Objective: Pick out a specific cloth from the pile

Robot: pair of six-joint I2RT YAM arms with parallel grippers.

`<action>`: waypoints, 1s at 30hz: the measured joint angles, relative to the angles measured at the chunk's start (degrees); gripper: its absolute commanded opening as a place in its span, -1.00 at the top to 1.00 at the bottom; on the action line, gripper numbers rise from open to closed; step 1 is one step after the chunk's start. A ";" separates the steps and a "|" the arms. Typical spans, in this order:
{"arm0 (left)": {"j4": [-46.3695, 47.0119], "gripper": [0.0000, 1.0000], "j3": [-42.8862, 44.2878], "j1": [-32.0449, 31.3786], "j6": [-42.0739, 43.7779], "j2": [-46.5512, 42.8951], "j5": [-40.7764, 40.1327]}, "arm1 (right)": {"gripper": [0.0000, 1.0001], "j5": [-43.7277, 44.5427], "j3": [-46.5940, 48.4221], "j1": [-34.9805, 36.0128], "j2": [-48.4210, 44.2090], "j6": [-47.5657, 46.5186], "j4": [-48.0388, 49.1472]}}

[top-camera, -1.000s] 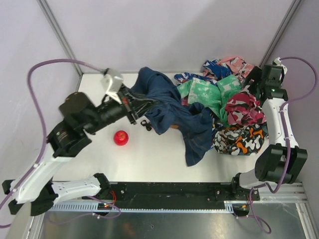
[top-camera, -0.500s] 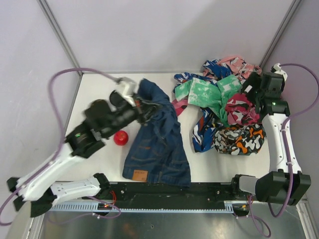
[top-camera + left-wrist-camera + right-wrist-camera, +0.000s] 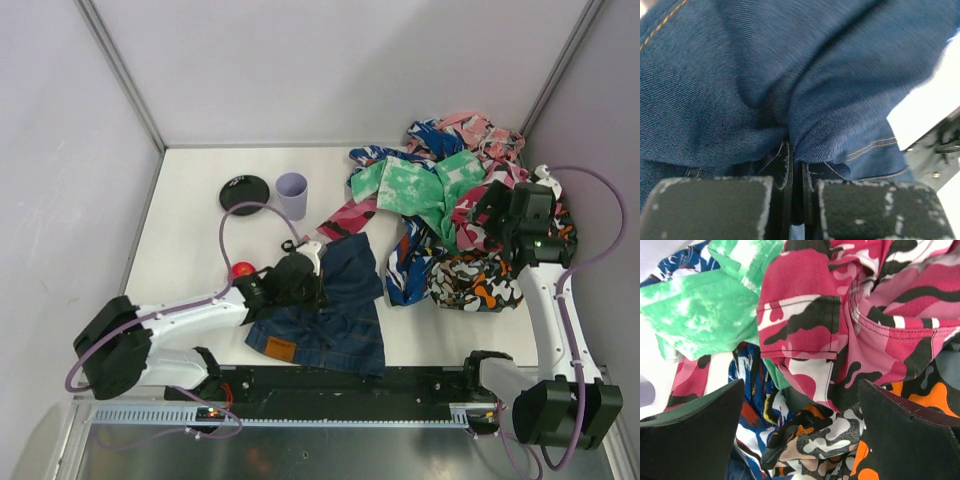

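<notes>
No text, brand, number or sign could be read in any view. The tan patch on the waistband of the denim shorts was too small in the top view to show any lettering. The prints on the pile were camouflage, tie-dye and abstract patterns only, without words.

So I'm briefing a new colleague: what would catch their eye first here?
The pile of bright patterned garments far right on the table, with the right end effector open over it. Then the dark denim shorts near the front edge, pinched in the shut left end effector.
</notes>
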 measured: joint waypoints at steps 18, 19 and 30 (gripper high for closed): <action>-13.46 -0.99 17.07 -0.37 1.79 -14.12 -6.10 | -0.99 -3.74 -5.11 0.00 -16.81 0.79 3.76; -14.05 -0.99 19.65 -0.37 2.47 -16.70 -8.61 | -0.99 -3.74 -5.11 0.00 -17.75 0.74 3.89; -21.86 -0.99 23.61 11.26 2.73 -25.42 -27.63 | -0.99 -3.69 -5.11 0.00 -25.88 -1.16 3.56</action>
